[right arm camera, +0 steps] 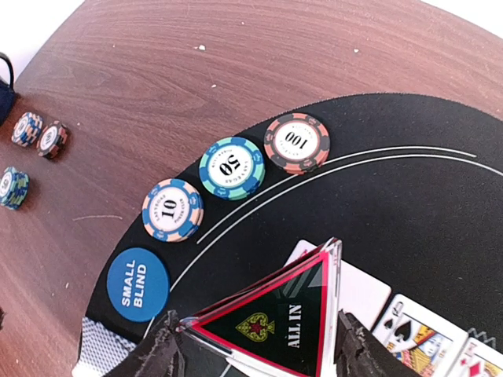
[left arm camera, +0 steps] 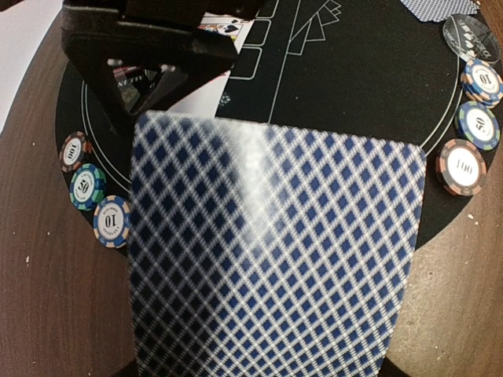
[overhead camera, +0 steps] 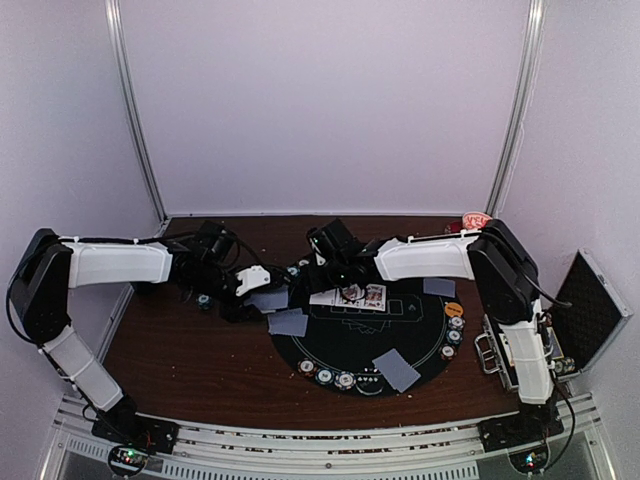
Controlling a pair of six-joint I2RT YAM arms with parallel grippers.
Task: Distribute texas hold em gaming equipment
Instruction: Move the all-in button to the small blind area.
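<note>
In the left wrist view a blue diamond-backed playing card (left arm camera: 271,251) fills the frame just under the camera and hides the fingers. My left gripper (overhead camera: 258,290) is shut on it at the left rim of the round black mat (overhead camera: 340,345). My right gripper (right arm camera: 259,349) is shut on the red-edged "ALL IN" triangle marker (right arm camera: 279,318), one finger (right arm camera: 161,349) on each side, above the mat's far part. Beside it lie three chips, a 10 (right arm camera: 173,210), a 50 (right arm camera: 232,167) and a 100 (right arm camera: 297,142), and a blue "SMALL BLIND" disc (right arm camera: 138,284).
Face-up cards (overhead camera: 365,295) lie on the mat. More chips (overhead camera: 325,376) line its near edge and its right edge (overhead camera: 455,330), beside an orange disc (overhead camera: 453,309). Face-down cards (overhead camera: 397,368) lie about. Loose chips (right arm camera: 39,133) sit on the wood. An open metal case (overhead camera: 590,310) stands at the right, a red-patterned cup (overhead camera: 477,220) behind.
</note>
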